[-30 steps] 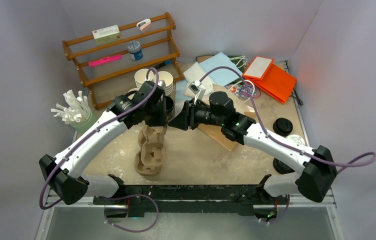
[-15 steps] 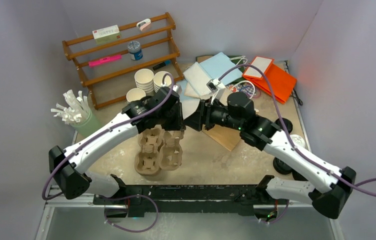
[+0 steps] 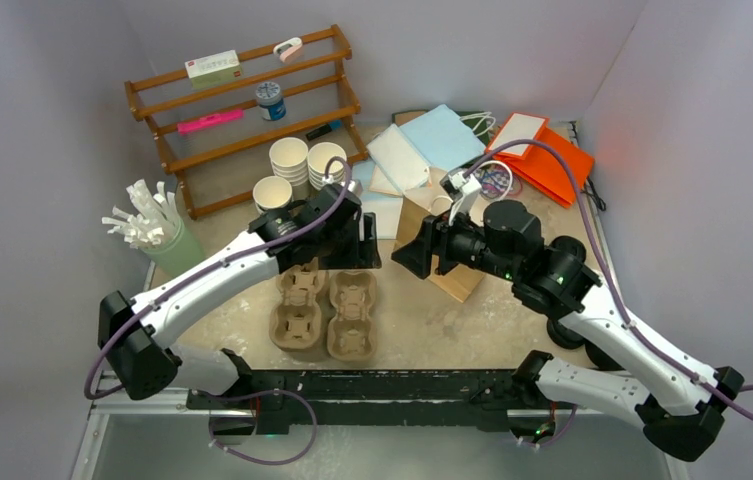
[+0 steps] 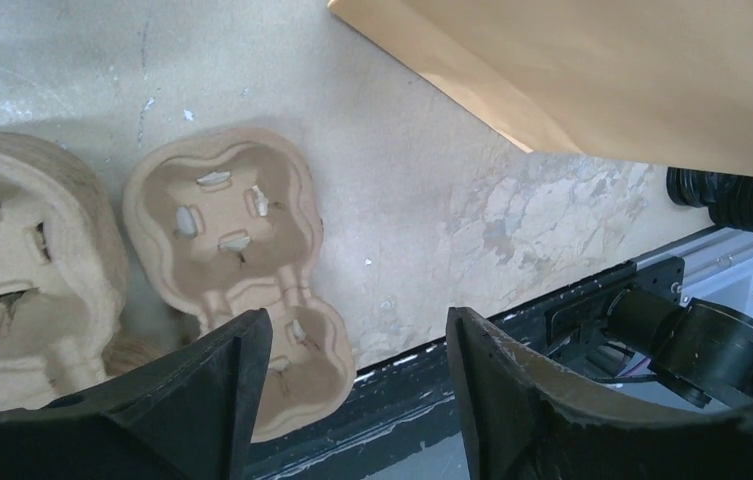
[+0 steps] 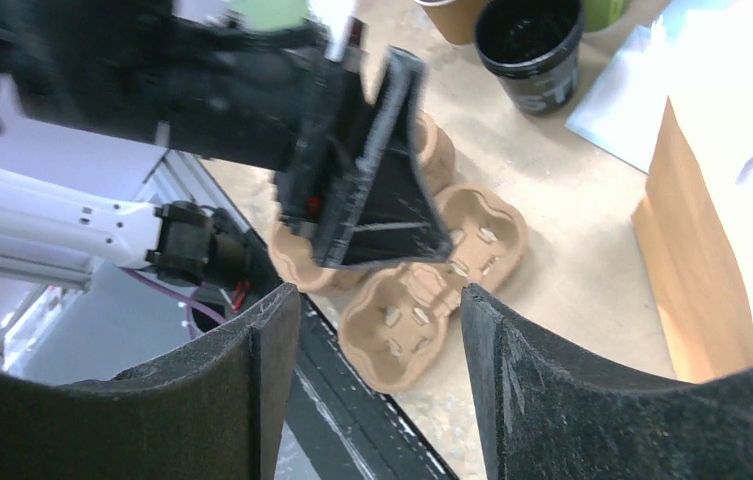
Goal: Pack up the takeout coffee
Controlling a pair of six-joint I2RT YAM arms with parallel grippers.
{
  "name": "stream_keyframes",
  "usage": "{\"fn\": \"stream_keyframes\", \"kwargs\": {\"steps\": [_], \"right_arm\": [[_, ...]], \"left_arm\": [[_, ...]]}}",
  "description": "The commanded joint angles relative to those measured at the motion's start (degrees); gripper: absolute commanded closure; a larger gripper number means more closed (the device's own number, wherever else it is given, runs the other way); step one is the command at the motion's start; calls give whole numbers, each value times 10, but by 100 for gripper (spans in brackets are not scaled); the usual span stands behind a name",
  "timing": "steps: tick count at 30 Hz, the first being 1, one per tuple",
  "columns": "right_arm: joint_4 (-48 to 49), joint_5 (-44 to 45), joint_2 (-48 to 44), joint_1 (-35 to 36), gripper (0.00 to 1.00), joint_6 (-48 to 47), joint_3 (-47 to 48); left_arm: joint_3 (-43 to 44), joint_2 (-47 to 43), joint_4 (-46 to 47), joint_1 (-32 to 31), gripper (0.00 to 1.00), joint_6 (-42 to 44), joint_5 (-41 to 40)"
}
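Note:
Kraft paper cups (image 3: 289,158), white inside and without lids, stand in stacks at the back by the wooden rack; the base of one (image 5: 452,12) shows in the right wrist view. Two pulp cup trays (image 3: 299,310) (image 3: 352,315) lie side by side near the front edge. My left gripper (image 3: 367,243) (image 4: 354,322) hovers open well above the right tray (image 4: 237,250) and holds nothing. My right gripper (image 3: 414,252) (image 5: 380,298) faces it from the right, open and empty. The brown paper bag (image 3: 452,280) (image 4: 602,70) (image 5: 697,260) sits under the right arm, mostly hidden.
A black cup (image 5: 527,40) stands behind the trays. A wooden rack (image 3: 242,100) fills the back left, and a green holder of white sticks (image 3: 147,225) stands at the left. Papers and orange folders (image 3: 542,160) lie at the back right. Black round lids (image 3: 565,252) sit at the right edge.
The left gripper carried one tray off the stack to the right, set it beside the other and opened off it. The right gripper drew back to the right and opened wider.

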Motion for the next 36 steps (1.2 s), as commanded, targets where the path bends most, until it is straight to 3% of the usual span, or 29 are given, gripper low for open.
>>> {"fn": "stream_keyframes", "kwargs": {"steps": [1,7,13,17,22,25,29,32,34,36], "right_arm": [[-42,33,-5,4,37,-43,29],[-69,51,14,4,36,-48,96],[-49,50,9,4,36,-32,118],[-49,50,8,4,36,-21,141],[-66,56,2,4,36,-20,174],[-79,61,-2,4,36,-18,191],[-96,69,-3,4,36,-18,217],[-103,72,-3,4,36,-21,230],[-107,66,-1,4,36,-22,238],[-114,63,5,4,36,-27,250]], "left_arm": [[-12,-60,-40,0,34,-11,-20],[-111,-131,-23,0,40,-174,-16],[-129,-132,53,-17,40,-242,22],[-81,-88,-1,-31,40,-326,-22],[-38,-36,-158,-34,40,-509,-80],[-14,-14,-175,-34,40,-525,-111],[-6,-4,-164,-34,24,-561,-129],[-15,-1,-137,-34,17,-588,-138],[-9,10,-140,-34,15,-604,-149],[16,26,-143,-33,19,-555,-182]]}}
